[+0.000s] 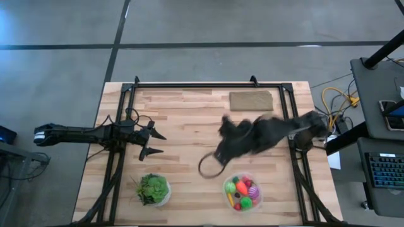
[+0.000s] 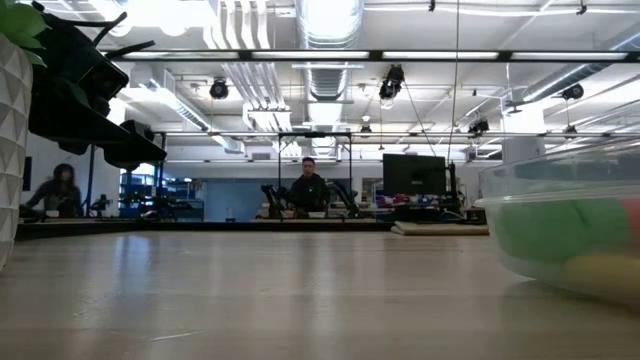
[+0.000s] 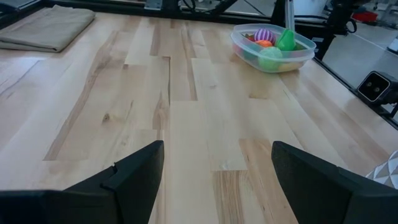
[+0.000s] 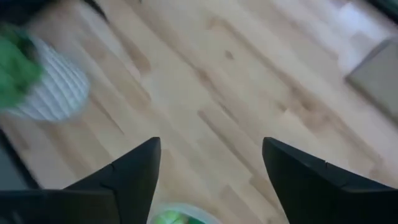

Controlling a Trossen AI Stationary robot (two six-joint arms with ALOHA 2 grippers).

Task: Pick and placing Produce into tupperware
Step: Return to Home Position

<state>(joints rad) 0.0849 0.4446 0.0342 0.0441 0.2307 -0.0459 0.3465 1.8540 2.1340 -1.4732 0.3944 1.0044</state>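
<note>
Closest to the low camera sits the clear container (image 2: 520, 195). Its wall fills the 3 o'clock side of that view, with the toy produce (image 2: 545, 228) showing green and yellow through it. The white bowl (image 2: 10, 150) of leafy greens (image 2: 20, 22) edges in at 9 o'clock. From above, I place the container at 5 o'clock on the table (image 1: 189, 113) and the white bowl at 7 o'clock, well apart from each other. A folded cloth (image 1: 250, 99) lies at 1 o'clock.

I count red, orange, green, yellow and a striped magenta piece inside the container, and I find no loose piece anywhere on the boards. So I judge the picking and placing finished.

My right gripper (image 4: 211, 146) hangs over the middle of the table, at about 11 o'clock from the container and not touching it. Its jaws are spread wide with nothing between them. My left gripper (image 1: 164, 144) waits at 9 o'clock, jaws likewise apart and empty, pointing across the bare wood toward the container.

What remains, as I read it, is only to bring the right arm to its rest on the 3 o'clock side.
</note>
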